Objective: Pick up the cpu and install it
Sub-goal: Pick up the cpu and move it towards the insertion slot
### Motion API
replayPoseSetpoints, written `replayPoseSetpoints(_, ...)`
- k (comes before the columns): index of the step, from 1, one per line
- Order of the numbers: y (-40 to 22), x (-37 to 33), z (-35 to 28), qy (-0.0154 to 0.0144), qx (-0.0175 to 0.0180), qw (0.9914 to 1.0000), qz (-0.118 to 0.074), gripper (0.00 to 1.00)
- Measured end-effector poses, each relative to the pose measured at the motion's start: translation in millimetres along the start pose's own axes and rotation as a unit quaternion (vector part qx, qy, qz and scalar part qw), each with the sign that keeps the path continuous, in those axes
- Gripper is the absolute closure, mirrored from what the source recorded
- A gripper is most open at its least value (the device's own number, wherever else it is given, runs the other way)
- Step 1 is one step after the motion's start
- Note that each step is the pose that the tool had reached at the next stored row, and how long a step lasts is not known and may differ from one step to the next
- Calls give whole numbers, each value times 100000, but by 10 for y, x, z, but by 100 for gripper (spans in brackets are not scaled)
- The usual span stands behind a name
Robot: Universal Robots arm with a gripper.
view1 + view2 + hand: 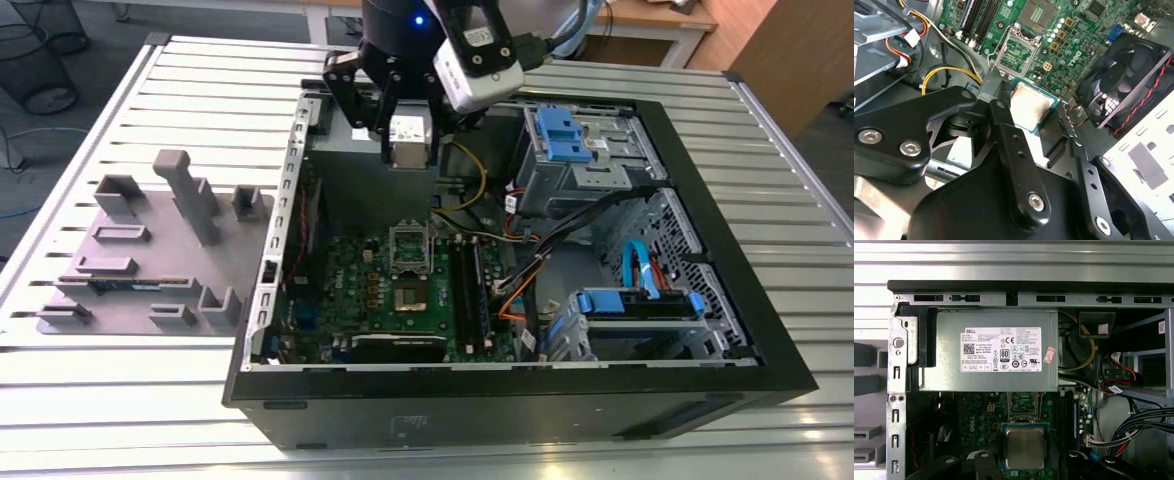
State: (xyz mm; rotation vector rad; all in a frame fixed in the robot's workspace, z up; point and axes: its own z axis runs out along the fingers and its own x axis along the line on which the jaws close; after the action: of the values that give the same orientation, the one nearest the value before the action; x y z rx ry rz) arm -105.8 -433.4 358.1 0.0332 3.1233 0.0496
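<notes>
My gripper (pixel 407 150) hangs over the open computer case, above the back end of the green motherboard (pixel 387 290), and is shut on the cpu (pixel 410 135). In both wrist views the cpu (pixel 1029 102) (pixel 1025 447) is a small square chip with a dull silvery top and a green rim, clamped between the black fingers (pixel 1004 100). The metal socket frame (pixel 410 248) (pixel 1016 52) (pixel 1023 405) lies on the board below and just beyond the chip, its lid raised.
A grey power-supply box (pixel 989 352) sits at the case's back wall. A black fan (pixel 1124 85), memory slots (pixel 467 280), coloured cables (pixel 534 265) and blue drive bays (pixel 567 135) crowd the case. A grey fixture block (pixel 147 250) stands at the exterior view's left.
</notes>
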Motion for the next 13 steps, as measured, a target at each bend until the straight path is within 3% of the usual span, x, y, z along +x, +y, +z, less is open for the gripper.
replayPoseSetpoints(13,-126,-1,100,3,5,100000,0,53)
